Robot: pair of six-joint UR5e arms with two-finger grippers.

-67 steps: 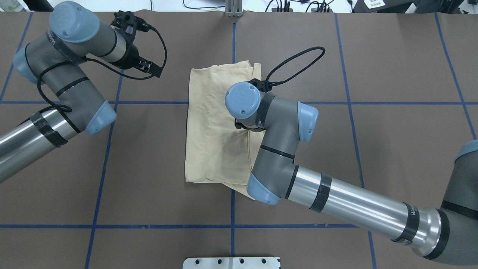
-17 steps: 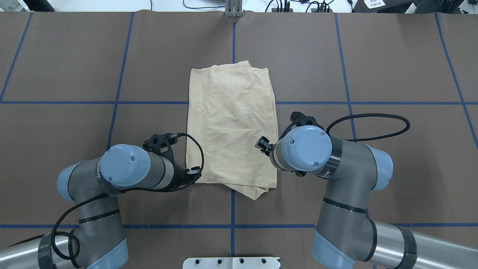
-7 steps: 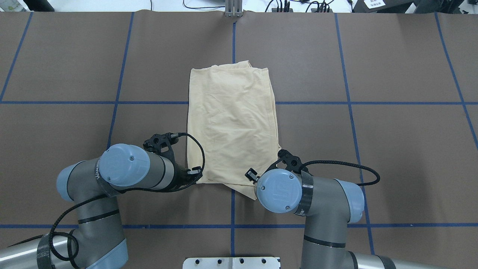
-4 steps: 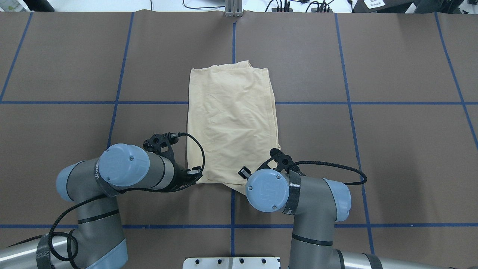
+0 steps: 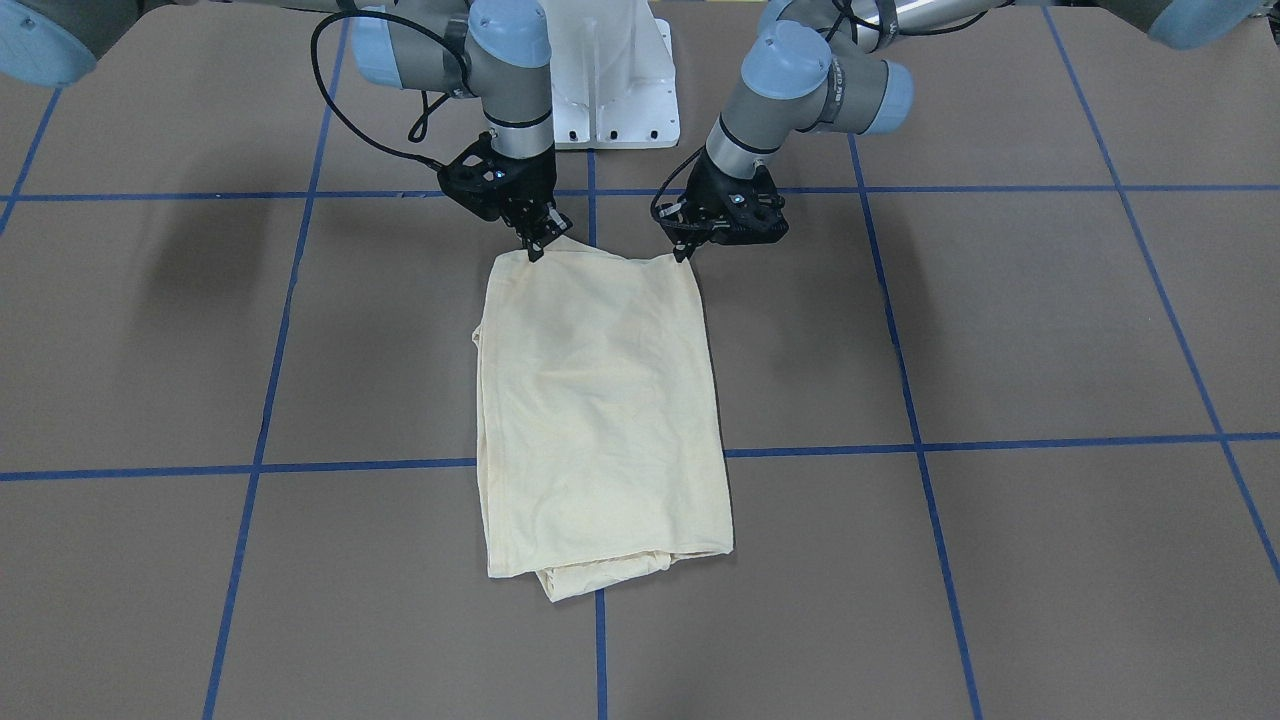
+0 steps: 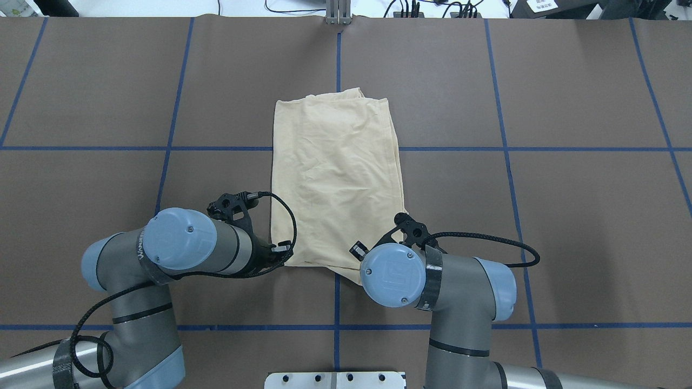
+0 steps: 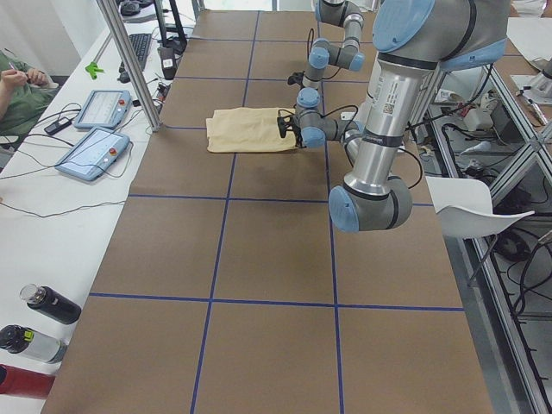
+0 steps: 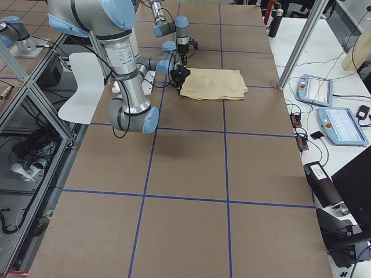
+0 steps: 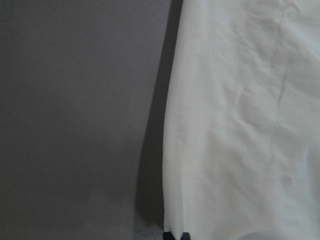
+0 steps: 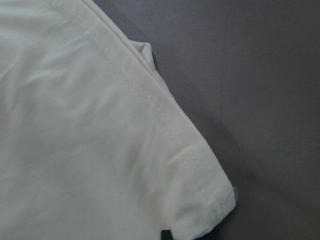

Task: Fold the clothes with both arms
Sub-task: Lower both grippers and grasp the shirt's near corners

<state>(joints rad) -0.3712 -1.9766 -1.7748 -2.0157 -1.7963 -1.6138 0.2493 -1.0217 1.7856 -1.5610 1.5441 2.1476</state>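
Observation:
The pale cream T-shirt (image 5: 600, 400) lies folded in a long rectangle at the table's middle, print hidden; it also shows in the overhead view (image 6: 335, 173). My left gripper (image 5: 684, 252) is down at the shirt's near-left corner, fingers pinched together on the cloth edge (image 9: 240, 125). My right gripper (image 5: 536, 246) is down at the near-right corner, fingertips close together on the hemmed corner (image 10: 90, 150). In the overhead view the right wrist hides its fingers. Both corners still lie on the table.
The white pedestal base (image 5: 610, 90) stands just behind both grippers. Blue tape lines (image 6: 508, 148) grid the brown table. A pole (image 7: 129, 69), tablets (image 7: 90, 151) and bottles (image 7: 52, 304) sit along the operators' side.
My right arm swung from the shirt's right edge back to its near-right corner and settled there. My left arm, earlier far off at the back left, has held still at the near-left corner.

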